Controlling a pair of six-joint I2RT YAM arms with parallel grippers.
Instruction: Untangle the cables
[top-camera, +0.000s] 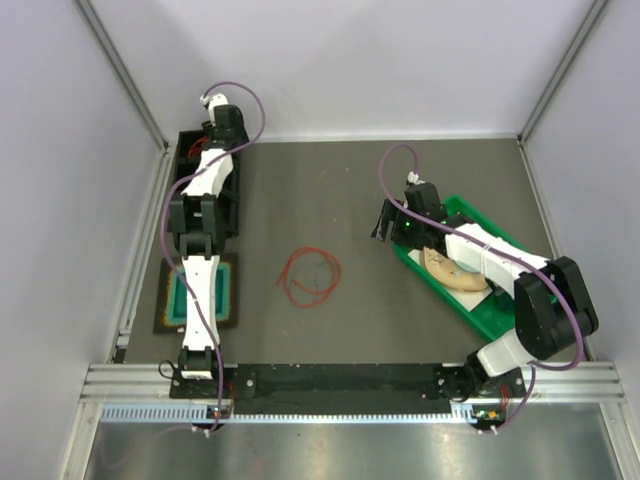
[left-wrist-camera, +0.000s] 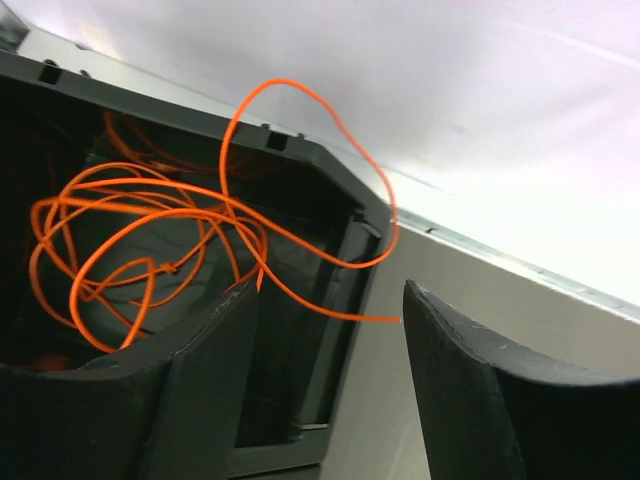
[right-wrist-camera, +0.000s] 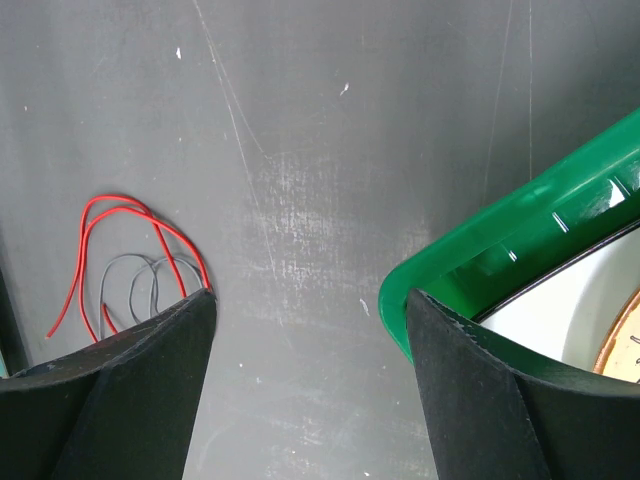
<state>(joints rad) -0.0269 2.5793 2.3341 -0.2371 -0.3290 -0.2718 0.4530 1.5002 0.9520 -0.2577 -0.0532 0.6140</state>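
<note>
- The metal rail (top-camera: 350, 380) at 6 o'clock of the top view is nearest and carries both arm bases.
- The left arm (top-camera: 200, 290) stretches toward 12 o'clock along the left edge of the counter (top-camera: 330, 190). Its wrist is over a black bin (top-camera: 232, 200) in the far-left corner.
- The right arm (top-camera: 545, 300) folds at the elbow and reaches toward 10 o'clock across a green tray (top-camera: 492, 320). The right claw (top-camera: 386, 228) hangs just past the tray's end.
- The left wrist view shows the orange cables (left-wrist-camera: 150, 230), tangled inside the bin at 10 o'clock of the left claw (left-wrist-camera: 328, 290). One loop rises over the bin's rim and a free end pokes into the claw's gap. The jaws stand apart, gripping nothing.
- The top view shows a red cable (top-camera: 300, 272) looped with a thin grey cable (top-camera: 322, 268) mid-counter, at 8 o'clock of the right claw and apart from it.
- In the right wrist view these loops lie at 9 o'clock, partly hidden behind one finger. The right claw is spread, with bare counter between its jaws.
</note>
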